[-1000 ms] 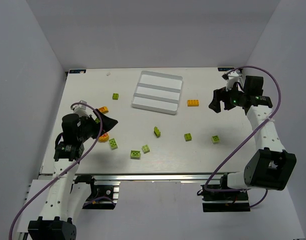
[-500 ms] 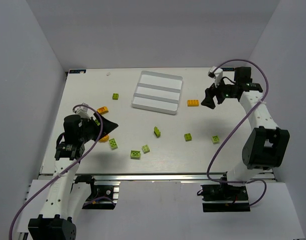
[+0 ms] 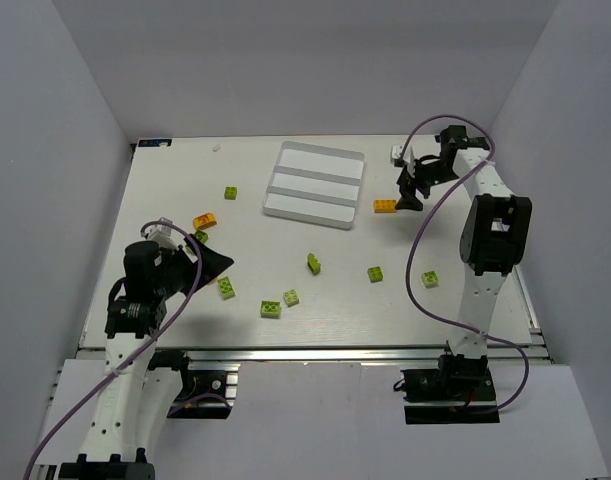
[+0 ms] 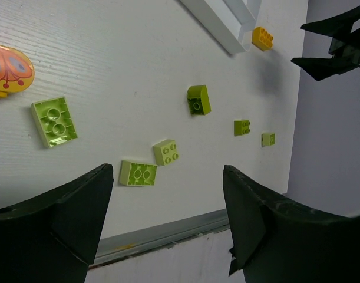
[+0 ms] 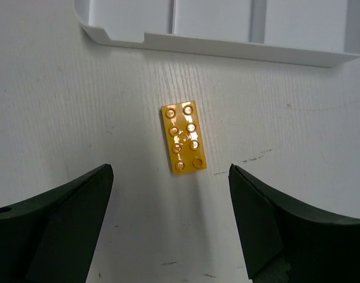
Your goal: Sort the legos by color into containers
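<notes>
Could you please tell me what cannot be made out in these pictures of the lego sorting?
- Orange printed piece: left wrist view, cut off by the left edge; in the top view the left gripper seems to cover it.
- White tray: right wrist view, far part cut off by the top edge.
- Right gripper: top view, too small and dark to show its height over the orange brick.

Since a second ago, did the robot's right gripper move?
Yes. The right gripper slid left, toward the white tray, and now hovers open over the orange lego beside it.
</notes>
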`<action>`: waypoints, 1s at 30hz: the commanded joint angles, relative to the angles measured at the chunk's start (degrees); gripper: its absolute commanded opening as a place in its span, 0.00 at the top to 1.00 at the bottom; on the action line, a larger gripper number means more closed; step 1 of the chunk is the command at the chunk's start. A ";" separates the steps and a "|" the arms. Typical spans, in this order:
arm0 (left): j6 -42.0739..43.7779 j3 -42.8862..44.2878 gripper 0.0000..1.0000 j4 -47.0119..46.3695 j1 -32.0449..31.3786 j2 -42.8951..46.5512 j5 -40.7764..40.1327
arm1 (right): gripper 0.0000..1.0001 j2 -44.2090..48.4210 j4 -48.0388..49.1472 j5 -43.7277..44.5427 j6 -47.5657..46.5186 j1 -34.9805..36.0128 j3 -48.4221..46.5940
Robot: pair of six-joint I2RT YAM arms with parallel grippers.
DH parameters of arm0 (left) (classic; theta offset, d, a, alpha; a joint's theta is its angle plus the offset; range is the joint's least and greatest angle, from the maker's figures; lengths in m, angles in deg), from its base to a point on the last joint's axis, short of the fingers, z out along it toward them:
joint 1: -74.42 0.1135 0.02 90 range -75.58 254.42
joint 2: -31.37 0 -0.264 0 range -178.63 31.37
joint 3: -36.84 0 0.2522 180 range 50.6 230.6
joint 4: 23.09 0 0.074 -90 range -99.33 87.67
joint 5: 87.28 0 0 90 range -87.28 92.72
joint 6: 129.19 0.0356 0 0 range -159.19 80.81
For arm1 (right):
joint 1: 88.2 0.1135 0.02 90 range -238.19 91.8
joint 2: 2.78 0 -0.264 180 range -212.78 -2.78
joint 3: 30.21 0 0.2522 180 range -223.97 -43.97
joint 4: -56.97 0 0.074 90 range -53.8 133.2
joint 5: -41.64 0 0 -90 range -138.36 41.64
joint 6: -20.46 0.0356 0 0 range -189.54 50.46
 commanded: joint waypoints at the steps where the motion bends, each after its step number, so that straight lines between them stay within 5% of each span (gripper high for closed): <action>1: -0.75 -0.30 0.15 3.10 -0.04 2.08 -1.64 | 0.15 -1.21 -3.71 1.23 -6.20 0.56 -2.59; 22: -1.89 1.02 0.10 6.09 -0.04 1.82 -4.45 | 0.12 -12.55 2.19 11.17 -1.90 6.01 -7.68; 25: -2.41 1.02 0.09 6.00 -0.04 2.00 -4.98 | 0.17 -14.05 0.87 12.92 -3.30 6.01 -8.73; 27: -2.68 1.02 0.09 6.00 -0.04 1.91 -5.77 | 0.30 -14.92 -0.89 14.42 -4.27 6.09 -8.91; 30: -3.29 1.46 0.10 6.18 -0.04 1.29 -7.96 | 0.62 -14.93 -3.00 15.39 -5.94 6.00 -8.30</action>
